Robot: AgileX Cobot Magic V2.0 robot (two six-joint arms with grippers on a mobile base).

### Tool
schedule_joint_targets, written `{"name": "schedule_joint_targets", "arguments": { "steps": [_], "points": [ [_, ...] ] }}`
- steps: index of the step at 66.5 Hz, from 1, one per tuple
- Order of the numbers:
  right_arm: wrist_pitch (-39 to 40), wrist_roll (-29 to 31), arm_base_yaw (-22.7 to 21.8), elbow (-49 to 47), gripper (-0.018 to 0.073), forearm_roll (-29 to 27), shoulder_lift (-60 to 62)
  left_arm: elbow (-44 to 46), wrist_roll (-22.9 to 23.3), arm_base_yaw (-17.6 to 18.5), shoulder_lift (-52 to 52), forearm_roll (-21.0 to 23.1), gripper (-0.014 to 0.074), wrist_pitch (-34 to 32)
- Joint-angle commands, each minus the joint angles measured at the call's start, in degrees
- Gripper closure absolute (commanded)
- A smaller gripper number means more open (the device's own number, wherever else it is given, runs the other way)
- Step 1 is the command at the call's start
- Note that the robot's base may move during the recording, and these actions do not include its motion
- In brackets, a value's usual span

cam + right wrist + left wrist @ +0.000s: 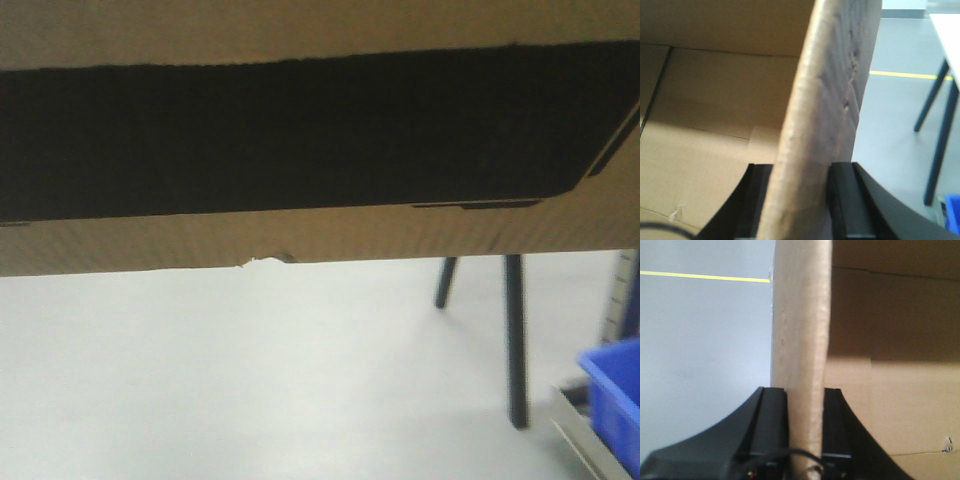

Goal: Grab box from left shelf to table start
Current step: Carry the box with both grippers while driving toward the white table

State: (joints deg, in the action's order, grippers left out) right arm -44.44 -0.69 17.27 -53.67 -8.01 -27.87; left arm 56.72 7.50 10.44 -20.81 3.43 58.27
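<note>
The brown cardboard box (pixel 320 235) fills the upper half of the front view, held off the floor. Its black printed panel (pixel 300 130) faces the camera, and a small torn notch (pixel 262 262) shows on its lower edge. In the left wrist view my left gripper (pixel 805 390) is shut on an upright wall of the box (pixel 800 330), one black finger on each side. In the right wrist view my right gripper (pixel 802 167) is shut on the opposite wall (pixel 830 100). The box's inside shows in both wrist views.
A blue bin (pixel 615 400) and a silvery rail (pixel 585 435) of the shelf sit at the lower right. A white-topped table (pixel 946 25) on dark legs (pixel 515 340) stands on the grey floor (pixel 250 380). A yellow floor line (pixel 705 276) runs behind the box.
</note>
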Motion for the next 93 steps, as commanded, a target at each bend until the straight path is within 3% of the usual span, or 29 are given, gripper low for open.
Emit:
{"name": "schedule_joint_targets", "arguments": {
  "steps": [1,93],
  "points": [
    [7.89,0.69,0.42,-1.88,0.0501,-2.45,-0.28,2.13,1.01,0.75,-0.27,6.39,0.0696,-10.47],
    [7.82,0.69,0.42,-1.88,0.0501,-2.50,-0.28,2.13,1.01,0.75,-0.59,6.39,0.0696,-10.47]
  ]
}}
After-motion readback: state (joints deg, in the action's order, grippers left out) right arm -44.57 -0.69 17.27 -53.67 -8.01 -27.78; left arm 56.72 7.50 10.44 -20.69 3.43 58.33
